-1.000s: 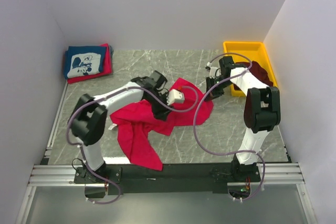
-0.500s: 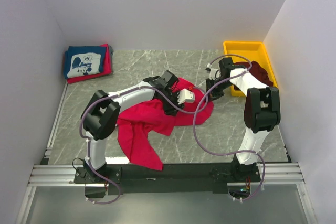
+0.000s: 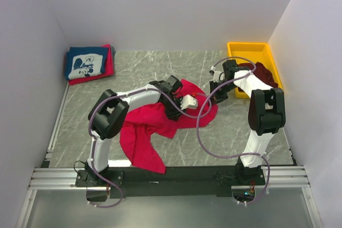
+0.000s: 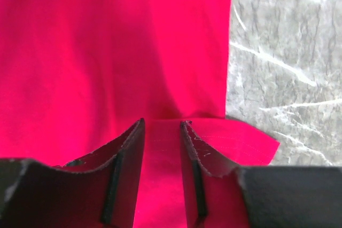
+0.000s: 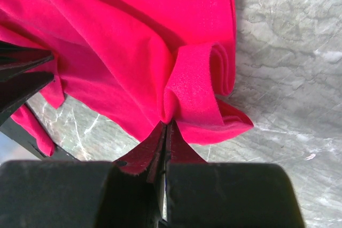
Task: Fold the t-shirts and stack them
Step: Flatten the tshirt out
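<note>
A bright red t-shirt [image 3: 152, 126] lies crumpled mid-table, one end trailing toward the near edge. My left gripper [image 3: 188, 101] hovers low over its right part. In the left wrist view the gripper [image 4: 162, 127] stands open with a narrow gap, and the red t-shirt [image 4: 107, 52] and its hem show between the fingers [image 4: 131, 153]. My right gripper [image 5: 166, 125] is shut on a bunched fold at the red t-shirt's [image 5: 123, 41] right edge, also seen from above [image 3: 215, 95]. A navy printed t-shirt [image 3: 85, 61] lies folded on a red one [image 3: 108, 67] at the back left.
A yellow bin [image 3: 247, 49] stands at the back right with a dark maroon t-shirt [image 3: 265, 74] lying inside it, close behind my right arm. Grey marble table [image 3: 149, 65] shows between the stack and the arms. White walls close in on three sides.
My left gripper has slid to the right across the red t-shirt, closer to the right gripper. The right arm has stayed where it was, still gripping the cloth.
</note>
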Controlling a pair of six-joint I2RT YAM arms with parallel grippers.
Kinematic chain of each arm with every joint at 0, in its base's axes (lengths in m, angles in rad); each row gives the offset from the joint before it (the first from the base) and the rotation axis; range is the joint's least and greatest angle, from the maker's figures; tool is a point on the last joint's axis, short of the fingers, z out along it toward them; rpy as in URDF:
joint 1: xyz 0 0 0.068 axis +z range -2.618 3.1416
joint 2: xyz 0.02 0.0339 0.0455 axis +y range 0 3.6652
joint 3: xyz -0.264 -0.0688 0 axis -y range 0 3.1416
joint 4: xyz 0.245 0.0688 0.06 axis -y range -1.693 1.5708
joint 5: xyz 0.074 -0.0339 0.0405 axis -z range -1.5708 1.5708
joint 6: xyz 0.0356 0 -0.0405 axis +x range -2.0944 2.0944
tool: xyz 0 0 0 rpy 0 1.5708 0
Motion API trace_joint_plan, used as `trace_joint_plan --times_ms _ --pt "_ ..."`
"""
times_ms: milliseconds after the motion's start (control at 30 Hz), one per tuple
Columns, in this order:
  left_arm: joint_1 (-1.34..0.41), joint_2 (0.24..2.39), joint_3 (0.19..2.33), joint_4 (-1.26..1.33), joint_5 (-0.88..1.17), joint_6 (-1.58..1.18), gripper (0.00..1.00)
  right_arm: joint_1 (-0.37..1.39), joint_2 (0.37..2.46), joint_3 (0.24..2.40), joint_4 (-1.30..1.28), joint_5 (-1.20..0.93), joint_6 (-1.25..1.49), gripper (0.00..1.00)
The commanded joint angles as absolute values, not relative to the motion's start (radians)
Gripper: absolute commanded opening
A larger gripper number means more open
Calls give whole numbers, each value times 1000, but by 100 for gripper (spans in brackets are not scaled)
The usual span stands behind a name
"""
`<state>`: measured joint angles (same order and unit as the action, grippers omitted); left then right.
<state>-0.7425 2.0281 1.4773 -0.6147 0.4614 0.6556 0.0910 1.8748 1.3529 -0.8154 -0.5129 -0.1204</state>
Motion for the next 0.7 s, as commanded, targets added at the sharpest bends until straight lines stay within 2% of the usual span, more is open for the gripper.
trace_joint_plan --times_ms 0,233,333,433,467,667 --pt "-749 1996 1457 -643 488 696 37 84 1855 1345 -805 -505 -124 0" --pt "-752 1973 1411 -661 480 719 38 83 1864 1344 -805 -505 -127 0" --pt "-753 1956 1401 -652 479 707 27 83 1864 1339 -802 -506 -129 0" --pt "-759 1911 1390 -641 474 693 11 81 1862 1330 -805 -511 -135 0" --pt "-759 1895 1391 -647 476 684 1 83 1856 1327 -814 -511 -138 0" --pt "-720 1668 1339 -722 528 663 1 66 1732 1232 -862 -463 -219 0"
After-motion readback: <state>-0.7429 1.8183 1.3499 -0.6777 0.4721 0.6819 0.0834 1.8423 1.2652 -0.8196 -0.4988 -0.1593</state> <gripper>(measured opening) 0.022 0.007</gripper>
